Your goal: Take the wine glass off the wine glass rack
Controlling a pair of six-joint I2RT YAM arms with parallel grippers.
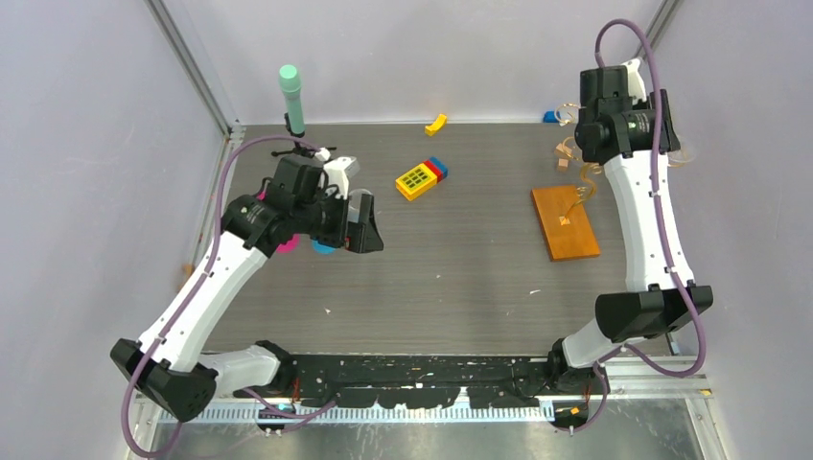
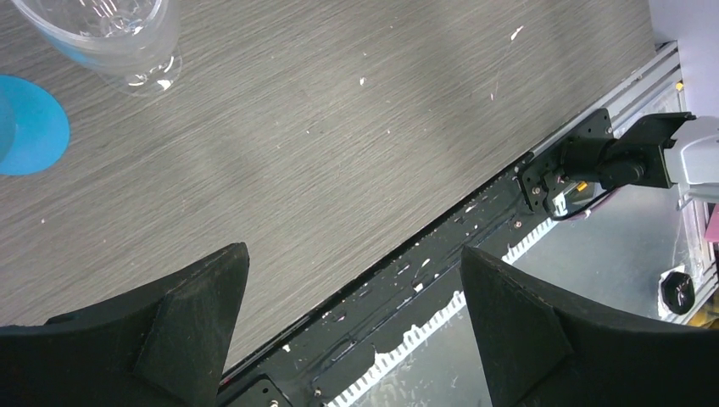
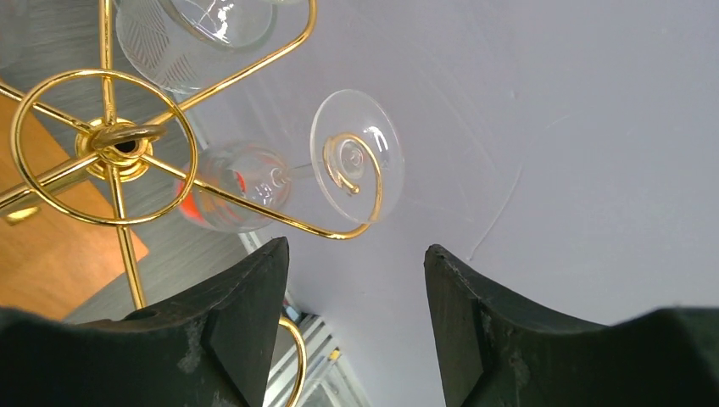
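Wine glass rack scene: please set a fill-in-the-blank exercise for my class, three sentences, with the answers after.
1. The wine glass hangs from the wine glass rack, whose wire is ____ in colour.
2. The flat disc in the left wrist view is ____ in colour.
3. The jaws of the right gripper stand ____ and hold nothing.
Missing words: gold; blue; open.

- open air between right gripper (image 3: 354, 250) and wine glass (image 3: 246, 182)
- rack (image 3: 110, 140) spiral holds its foot; second glass (image 3: 182, 42) just beside
- wall (image 3: 551, 127) near behind
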